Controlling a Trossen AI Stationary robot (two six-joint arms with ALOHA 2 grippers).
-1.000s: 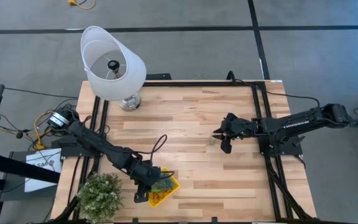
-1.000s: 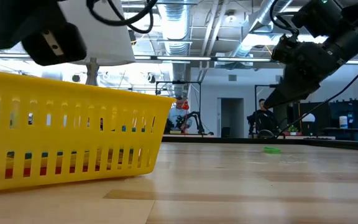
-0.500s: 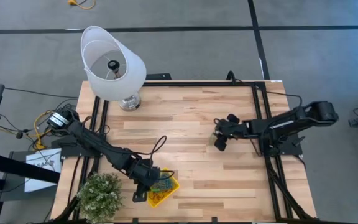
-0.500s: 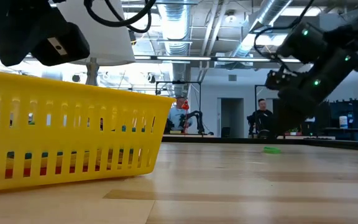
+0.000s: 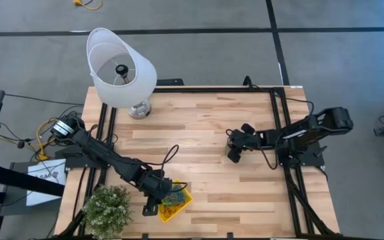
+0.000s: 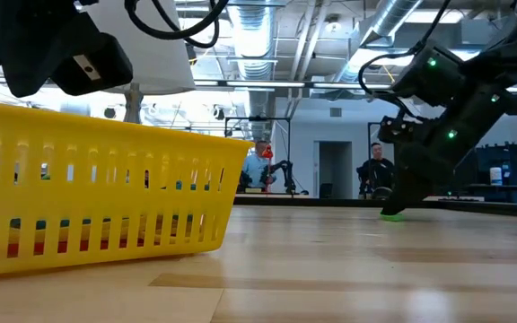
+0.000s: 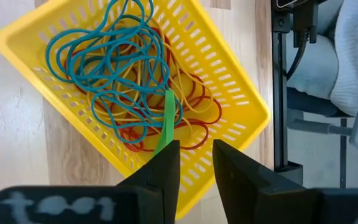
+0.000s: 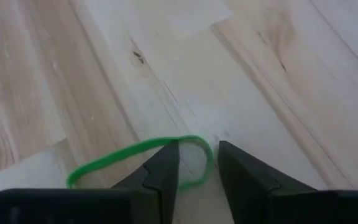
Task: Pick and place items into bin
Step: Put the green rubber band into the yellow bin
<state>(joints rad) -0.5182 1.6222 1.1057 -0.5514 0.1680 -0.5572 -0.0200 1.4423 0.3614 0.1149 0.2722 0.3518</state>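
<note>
Across the wooden table point(image 5: 199, 127), my right hand point(image 8: 194, 163) has dropped lower, fingers spread astride a green band point(image 8: 135, 158) near the middle. Left hand point(image 7: 191, 163), parted, hangs over the yellow bin point(image 7: 241, 99) at the front-left edge, above blue, yellow and red bands point(image 7: 123, 81).

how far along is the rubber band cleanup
Mostly done: a tangle of blue, yellow and red bands lies in the yellow bin. In hand: the left gripper, open, hovers over it beside a green band. Left: one green loop under the right gripper, open.
</note>
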